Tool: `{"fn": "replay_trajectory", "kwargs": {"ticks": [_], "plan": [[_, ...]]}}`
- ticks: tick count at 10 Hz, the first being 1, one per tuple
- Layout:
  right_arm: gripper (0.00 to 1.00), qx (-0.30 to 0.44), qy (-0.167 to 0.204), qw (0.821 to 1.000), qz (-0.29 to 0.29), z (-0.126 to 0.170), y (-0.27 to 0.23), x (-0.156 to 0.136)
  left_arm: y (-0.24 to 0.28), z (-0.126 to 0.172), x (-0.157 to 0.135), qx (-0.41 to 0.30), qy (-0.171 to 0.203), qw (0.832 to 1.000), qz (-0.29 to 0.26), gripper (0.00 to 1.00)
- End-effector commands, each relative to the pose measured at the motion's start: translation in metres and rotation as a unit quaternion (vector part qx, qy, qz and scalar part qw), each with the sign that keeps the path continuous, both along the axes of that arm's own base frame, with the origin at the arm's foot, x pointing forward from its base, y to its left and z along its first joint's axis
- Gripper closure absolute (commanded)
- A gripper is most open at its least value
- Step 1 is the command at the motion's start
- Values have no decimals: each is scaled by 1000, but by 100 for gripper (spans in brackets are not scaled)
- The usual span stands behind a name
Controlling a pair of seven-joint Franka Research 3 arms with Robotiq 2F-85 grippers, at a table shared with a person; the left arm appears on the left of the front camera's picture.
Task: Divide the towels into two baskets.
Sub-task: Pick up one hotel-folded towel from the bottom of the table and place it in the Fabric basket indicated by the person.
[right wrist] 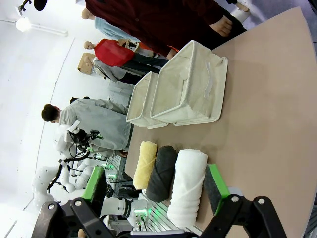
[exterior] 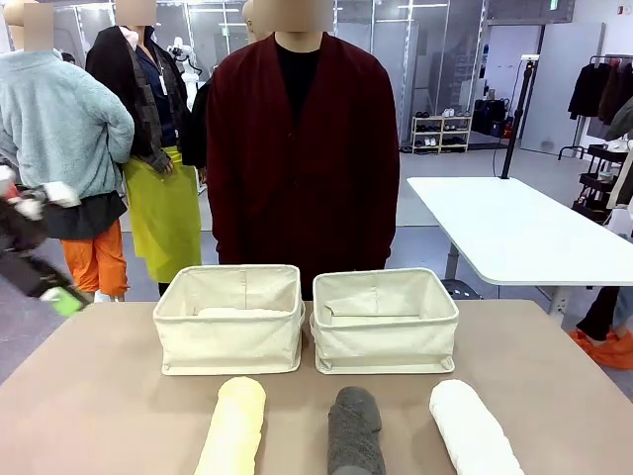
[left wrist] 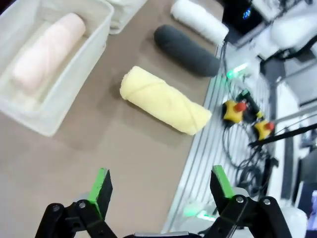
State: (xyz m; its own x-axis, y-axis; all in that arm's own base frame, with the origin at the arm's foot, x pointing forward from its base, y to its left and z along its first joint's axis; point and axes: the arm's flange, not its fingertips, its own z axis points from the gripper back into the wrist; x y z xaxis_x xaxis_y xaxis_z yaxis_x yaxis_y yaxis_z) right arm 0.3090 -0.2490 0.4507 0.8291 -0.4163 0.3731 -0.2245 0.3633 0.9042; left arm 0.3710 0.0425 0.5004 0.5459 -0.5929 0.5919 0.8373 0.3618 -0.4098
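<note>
The left pincer [left wrist: 161,186] has its two green-padded fingers [left wrist: 101,184] spread as wide as they go, and it holds nothing. The edge of the bare tan table top [left wrist: 114,148] and the ribbed metal surface beside it lie past the gap. Straight ahead of its fingertips lies the pale yellow rolled terry towel [left wrist: 163,101]. Beyond that is the dark grey rolled terry towel [left wrist: 185,49], and farthest off is the white rolled terry towel [left wrist: 198,20]. The three are set apart from one another.

Ahead and off toward the left finger sits one rectangular cream canvas basket [left wrist: 74,84], with the pale pink rolled terry towel [left wrist: 47,52] lying inside it along its length. A corner of the second cream canvas basket [left wrist: 124,15] shows just past the first.

The right pincer [right wrist: 156,186] is also fully open and grips nothing. In its wrist view the white towel lies in line with the gap, nearer the right-hand pad [right wrist: 215,182]. I cannot tell how far above the towel the pincer is. The grey towel and then the yellow one lie off toward the other finger. Both baskets stand side by side well ahead of the fingertips, and a person in a dark red cardigan [right wrist: 163,22] stands behind them at the table's far edge.
</note>
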Motion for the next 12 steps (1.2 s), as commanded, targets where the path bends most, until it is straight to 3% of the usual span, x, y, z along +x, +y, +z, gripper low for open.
{"fn": "replay_trajectory", "kwargs": {"ticks": [1,3,4,5,6,7,8,12], "plan": [[0,1,-5,1000,1,3,1,-2,63,-30,-16,-124,27,987,100,0],[0,1,-5,1000,1,3,1,-2,117,-67,-28,-191,46,970,143,0],[0,1,-5,1000,1,3,1,-2,131,-85,-28,-254,42,953,158,0],[0,1,-5,1000,1,3,1,-2,143,-115,-29,-274,76,944,167,0],[0,1,-5,1000,1,3,1,-2,150,-130,-25,-284,80,941,165,0],[0,1,-5,1000,1,3,1,-2,155,-136,-13,-282,87,941,165,0],[0,1,-5,1000,1,3,1,-2,146,-120,-41,-259,78,945,185,0],[0,1,-5,1000,1,3,1,-2,146,-120,-41,-259,78,945,185,0]]}}
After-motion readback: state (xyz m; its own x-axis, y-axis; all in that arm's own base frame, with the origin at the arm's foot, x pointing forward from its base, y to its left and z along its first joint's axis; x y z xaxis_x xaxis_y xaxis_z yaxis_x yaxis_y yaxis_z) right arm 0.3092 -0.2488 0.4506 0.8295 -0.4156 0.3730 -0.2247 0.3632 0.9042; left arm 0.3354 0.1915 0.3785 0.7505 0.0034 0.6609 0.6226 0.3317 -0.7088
